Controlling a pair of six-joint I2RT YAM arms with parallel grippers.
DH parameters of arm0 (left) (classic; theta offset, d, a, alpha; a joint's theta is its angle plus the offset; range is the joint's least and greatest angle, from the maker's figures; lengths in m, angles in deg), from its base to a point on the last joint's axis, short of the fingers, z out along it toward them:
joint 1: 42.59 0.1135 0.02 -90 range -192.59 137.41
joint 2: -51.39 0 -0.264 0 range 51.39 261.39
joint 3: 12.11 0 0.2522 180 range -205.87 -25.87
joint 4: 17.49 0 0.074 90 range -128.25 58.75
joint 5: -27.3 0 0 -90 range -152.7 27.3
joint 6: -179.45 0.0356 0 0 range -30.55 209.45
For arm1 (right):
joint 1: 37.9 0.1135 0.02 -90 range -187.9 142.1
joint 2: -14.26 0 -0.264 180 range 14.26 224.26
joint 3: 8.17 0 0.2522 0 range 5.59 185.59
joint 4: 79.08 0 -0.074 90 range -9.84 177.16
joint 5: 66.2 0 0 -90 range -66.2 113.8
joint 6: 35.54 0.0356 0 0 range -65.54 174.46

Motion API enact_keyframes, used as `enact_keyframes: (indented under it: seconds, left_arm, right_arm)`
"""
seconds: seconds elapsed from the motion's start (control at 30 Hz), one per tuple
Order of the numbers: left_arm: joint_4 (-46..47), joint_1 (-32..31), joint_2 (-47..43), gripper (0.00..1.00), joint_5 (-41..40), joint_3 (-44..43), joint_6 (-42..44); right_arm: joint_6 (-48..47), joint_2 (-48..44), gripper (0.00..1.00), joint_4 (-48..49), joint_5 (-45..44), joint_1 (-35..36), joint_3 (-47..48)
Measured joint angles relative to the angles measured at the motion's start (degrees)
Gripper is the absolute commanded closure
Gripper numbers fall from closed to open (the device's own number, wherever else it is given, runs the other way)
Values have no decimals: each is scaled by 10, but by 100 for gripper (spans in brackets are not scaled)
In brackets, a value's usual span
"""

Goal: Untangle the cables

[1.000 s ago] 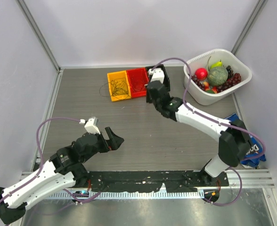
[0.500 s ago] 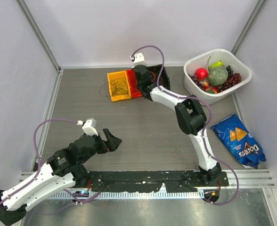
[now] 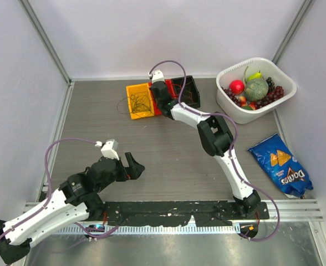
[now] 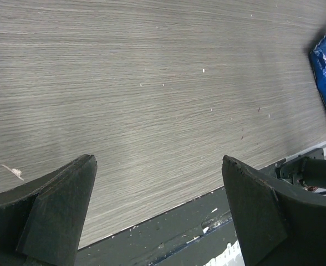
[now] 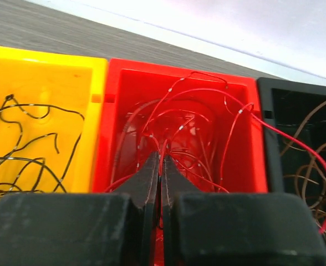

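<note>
Three small bins stand side by side at the back of the table. The yellow bin (image 3: 139, 101) holds black cables (image 5: 41, 106), and one black loop (image 3: 122, 105) hangs out over its left side. The red bin (image 5: 179, 83) holds red cables (image 5: 229, 108). The black bin (image 3: 189, 91) holds brown cables (image 5: 304, 119). My right gripper (image 5: 161, 156) hangs low over the red bin, shut on a thin red cable that runs up between its tips. My left gripper (image 3: 131, 166) is far from the bins near the table's front and stands open (image 4: 157, 160) with nothing in it.
A white tub (image 3: 255, 60) of fruit stands at the back right. A blue chips bag (image 3: 282, 166) lies at the right edge. The dark base rail (image 3: 174, 210) runs along the front. Grey walls close in the left, back and right.
My right arm has stretched out and swung left, bringing its gripper from beside the black bin to over the red bin. The left arm has barely shifted.
</note>
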Motion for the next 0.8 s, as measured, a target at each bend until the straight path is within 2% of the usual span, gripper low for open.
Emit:
enact_keyframes:
  seconds: [0.1,0.27,0.4,0.47,0.67,0.8]
  left_arm:
    - [-2,0,-10,0,2,0,0]
    - [-15,0,-49,0,2,-2,-11]
    - [-35,0,-73,0,2,-6,-26]
    - [-45,0,-81,0,2,-10,-30]
    - [-67,0,-87,0,3,-24,-45]
    - [-71,0,-90,0,4,-26,-58]
  right_arm:
    - [37,10,80,-40,42,-8,31]
    - [99,26,46,-132,85,-32,108]
    - [124,22,32,-188,92,-46,138]
    - [132,16,29,-216,97,-49,138]
    - [130,-9,27,-280,107,-43,135]
    - [127,-66,27,-295,107,-40,90]
